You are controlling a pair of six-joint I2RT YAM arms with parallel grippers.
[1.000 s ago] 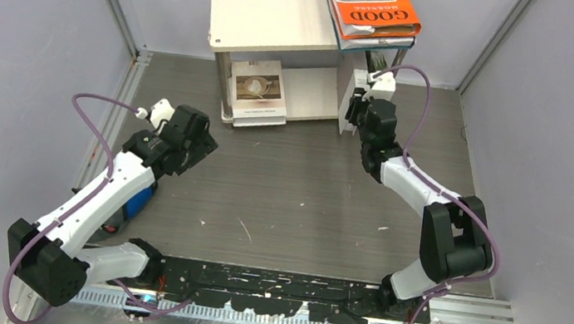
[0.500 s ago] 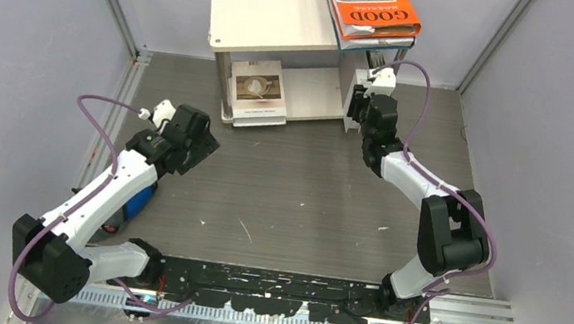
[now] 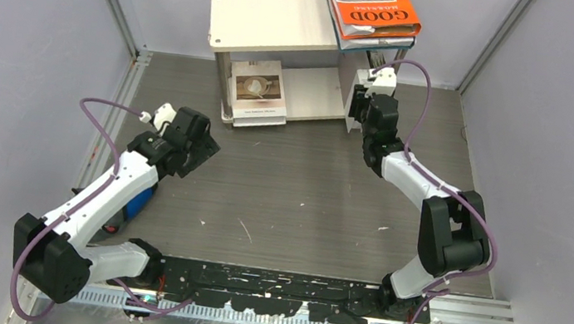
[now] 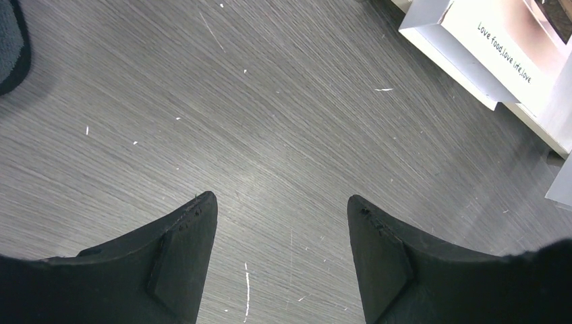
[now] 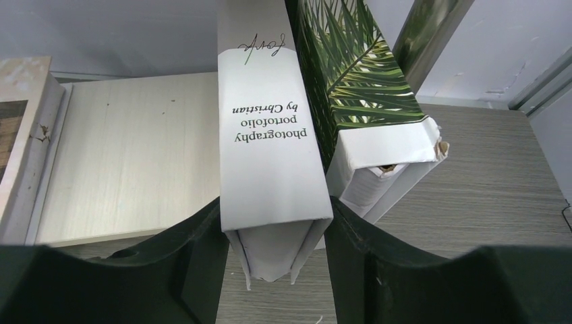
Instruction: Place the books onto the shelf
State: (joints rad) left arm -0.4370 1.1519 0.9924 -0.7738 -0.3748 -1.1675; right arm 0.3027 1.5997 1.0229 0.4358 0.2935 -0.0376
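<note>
The right gripper's point(image 5: 275, 202) matte black jaws are flanking the white book point(image 5: 266, 135), a thin, smooth slab with script lettering. I cannot tell whether they are pressing it. It is standing upright at the right end of the 2-tier shelf point(image 5: 135, 155), just beside the palm book point(image 5: 361, 88). The left gripper point(image 4: 282, 199) is hanging wide apart, holding nothing, over the streaked grey table point(image 4: 270, 101). The orange book point(image 3: 371, 5) is lying on the pale top board.
</note>
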